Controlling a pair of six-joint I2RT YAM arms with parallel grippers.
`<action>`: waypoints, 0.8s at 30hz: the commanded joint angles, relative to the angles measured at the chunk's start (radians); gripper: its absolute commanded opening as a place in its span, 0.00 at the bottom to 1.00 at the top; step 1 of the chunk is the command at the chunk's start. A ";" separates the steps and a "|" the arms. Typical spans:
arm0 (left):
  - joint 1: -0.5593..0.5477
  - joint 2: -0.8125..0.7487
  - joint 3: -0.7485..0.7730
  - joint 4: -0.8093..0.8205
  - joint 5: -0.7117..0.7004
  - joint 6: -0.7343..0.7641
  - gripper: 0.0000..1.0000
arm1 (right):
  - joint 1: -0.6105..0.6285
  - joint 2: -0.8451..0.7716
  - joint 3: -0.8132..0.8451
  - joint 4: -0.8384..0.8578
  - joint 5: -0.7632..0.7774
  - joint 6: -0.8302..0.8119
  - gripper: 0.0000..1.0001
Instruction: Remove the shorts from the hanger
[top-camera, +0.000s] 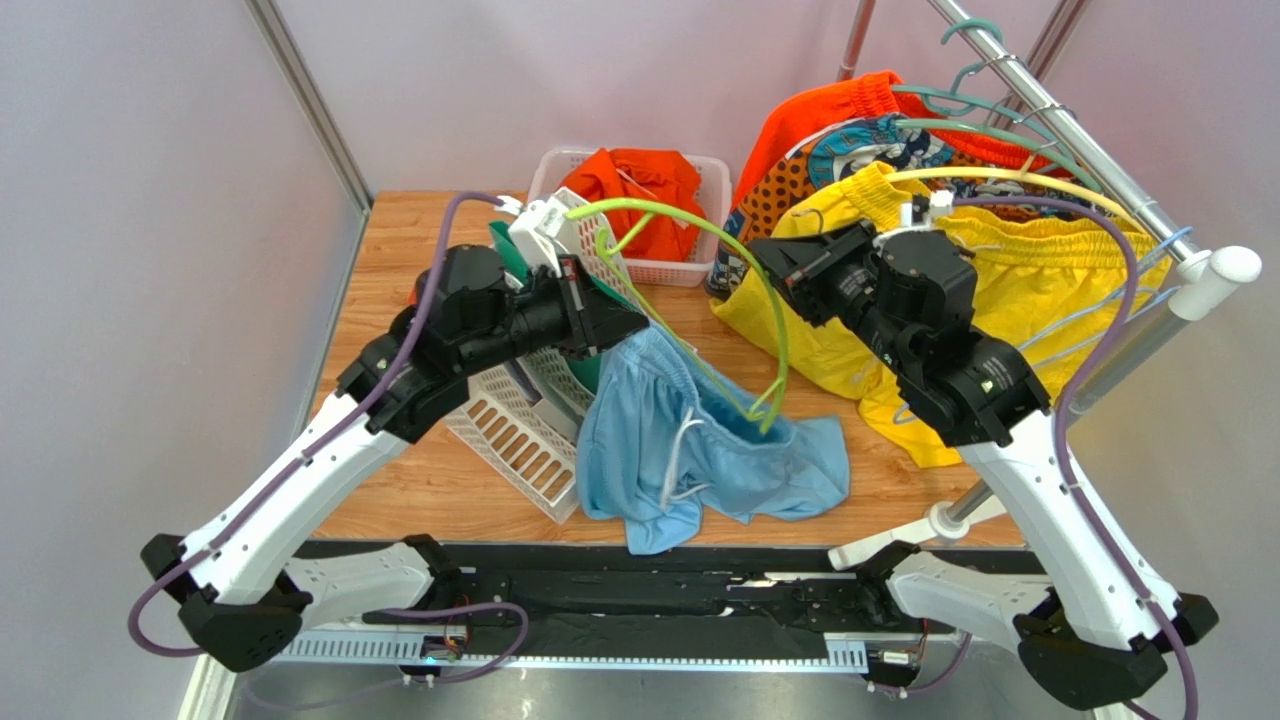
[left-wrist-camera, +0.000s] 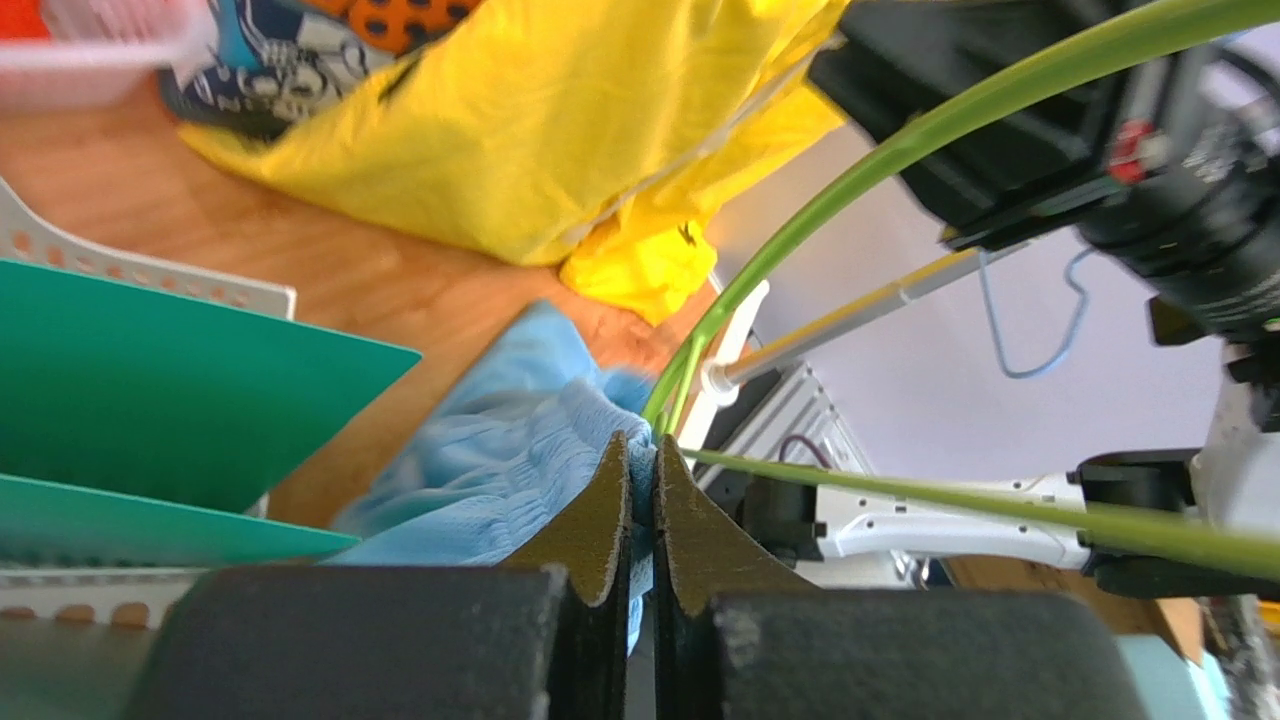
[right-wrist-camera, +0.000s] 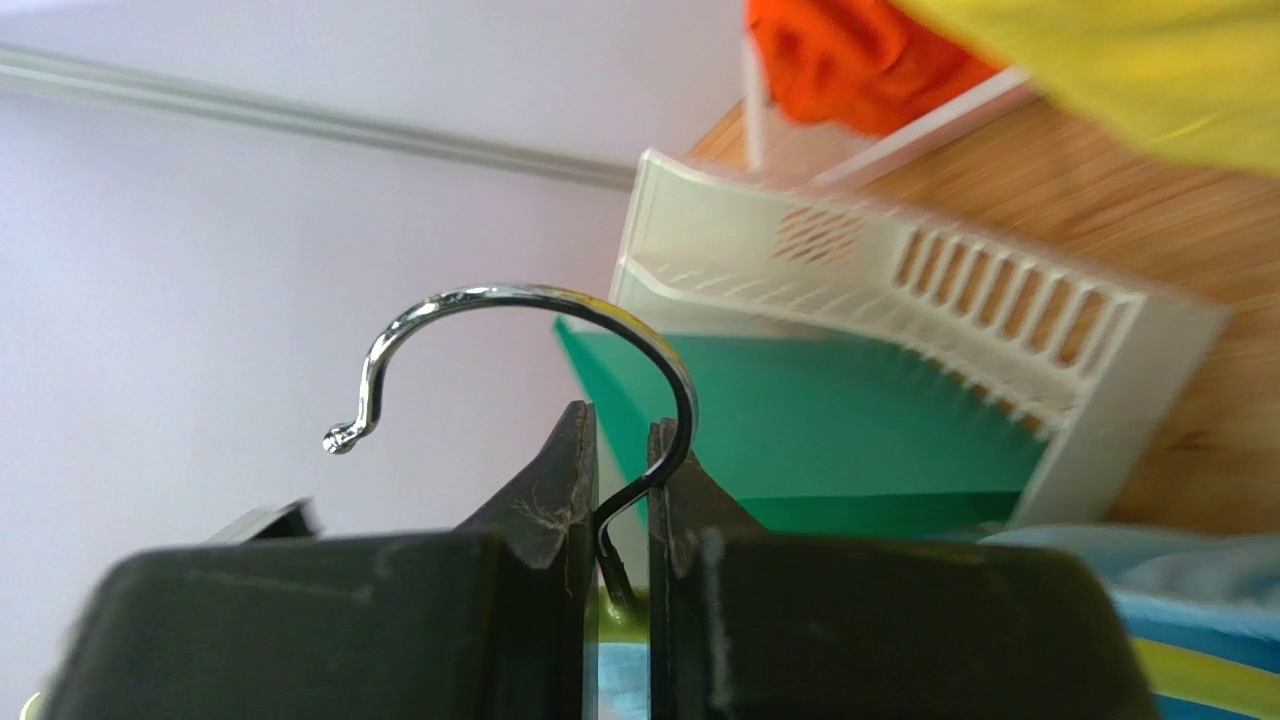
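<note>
The left gripper (left-wrist-camera: 642, 458) is clenched on the waistband of the light blue soft cloth shorts (top-camera: 706, 458); a fold of the ribbed elastic edge sits pinched between the two pads. The rest of the garment hangs below and to the right of the fingers and spreads onto the wooden table (top-camera: 398, 255), with its white drawstring (top-camera: 676, 458) looped on top. One end of the lime-green plastic hanger (left-wrist-camera: 962, 120) lies across the waistband from the left fingertips, where its two bars meet at the cloth. The right gripper (right-wrist-camera: 619, 435) is clamped on the stem of the hanger's chrome wire hook (right-wrist-camera: 526, 300), whose curve rises above the fingertips. The bright orange cloth shorts (top-camera: 639, 183) lie in a pale latticed plastic basket (top-camera: 706, 270) beyond the left fingers, well apart from both grippers. A white slotted plastic crate (top-camera: 519, 428) stands tilted just beneath the left gripper.
</note>
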 joint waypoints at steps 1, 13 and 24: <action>0.013 0.018 0.009 0.127 0.065 -0.057 0.00 | -0.001 0.032 0.115 0.196 -0.185 0.144 0.00; 0.021 0.275 0.155 0.162 0.275 -0.119 0.00 | -0.003 -0.152 0.084 0.023 -0.082 0.023 0.00; -0.046 0.458 0.443 -0.068 0.271 -0.007 0.53 | -0.003 -0.272 0.069 -0.151 -0.045 -0.066 0.00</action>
